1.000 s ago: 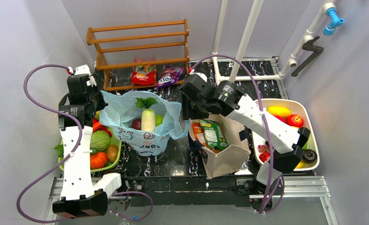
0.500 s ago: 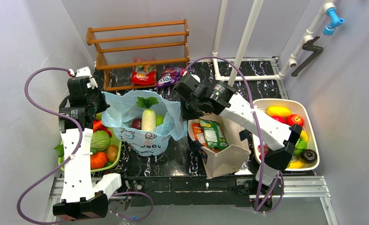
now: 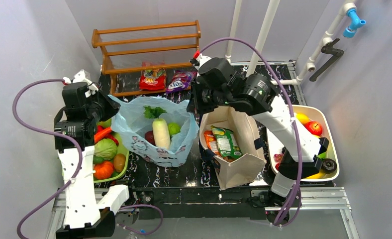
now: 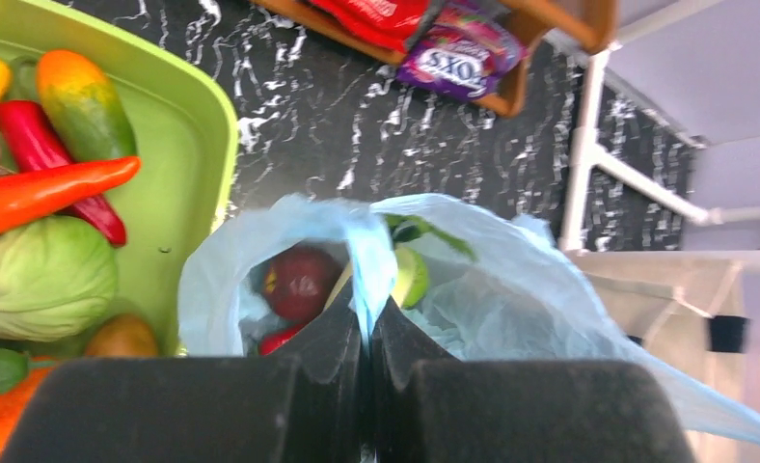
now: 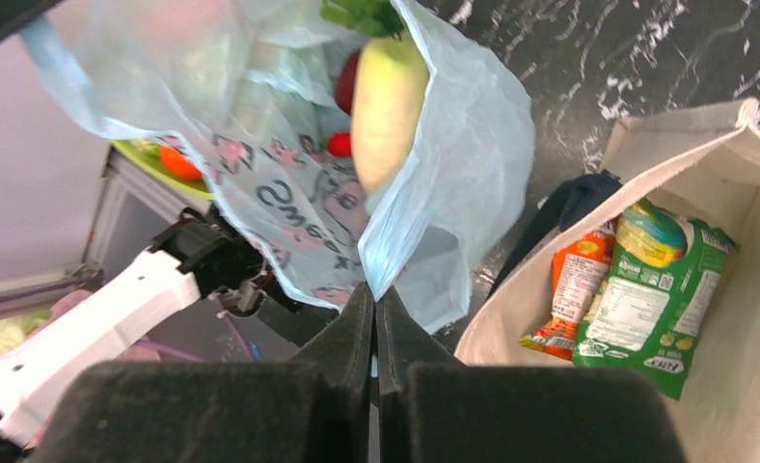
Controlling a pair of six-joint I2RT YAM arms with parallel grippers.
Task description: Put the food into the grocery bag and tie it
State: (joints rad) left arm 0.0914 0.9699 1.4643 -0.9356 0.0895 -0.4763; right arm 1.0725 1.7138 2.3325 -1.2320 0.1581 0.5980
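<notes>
your left gripper and right gripper are each clamped on a handle of the grocery bag, mid-table. loaded: radish, apple. outstanding: the knot.

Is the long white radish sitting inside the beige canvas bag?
No, the white radish stands in the light-blue plastic bag.

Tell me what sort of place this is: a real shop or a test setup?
Probably a lab test cell staged for grocery packing, not a shop: plain grey walls box in a black marbled table, a green tray and a white tray hold produce, and a wooden rack holds snack packets.
</notes>
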